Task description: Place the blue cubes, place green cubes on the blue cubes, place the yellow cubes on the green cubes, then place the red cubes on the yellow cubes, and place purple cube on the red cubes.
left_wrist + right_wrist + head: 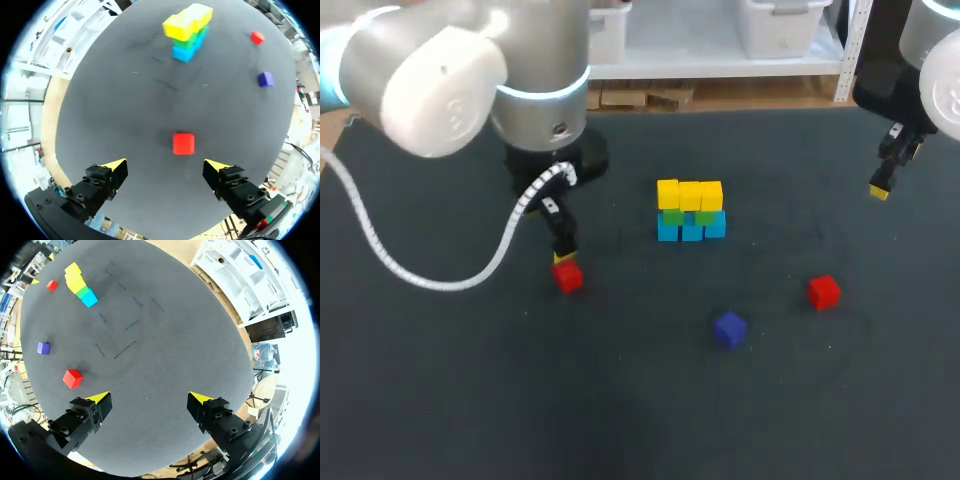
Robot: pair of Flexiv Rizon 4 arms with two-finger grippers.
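A stack [690, 210] stands mid-table: blue cubes at the bottom, green cubes on them, yellow cubes on top; the same stack [187, 30] [80, 284] shows in both wrist views. One red cube [567, 275] [183, 143] lies just ahead of my open left gripper [563, 255] [166, 169], not between its fingers. A second red cube [824, 292] [72, 378] lies on the right, and the purple cube [729, 328] [265, 79] [43, 347] sits in front of the stack. My right gripper [880, 190] [148, 400] hangs open, empty, at the far right.
The dark mat [640, 400] covers the table; its far edge runs behind the stack. Faint scuff lines mark the mat [125, 325] ahead of the right gripper.
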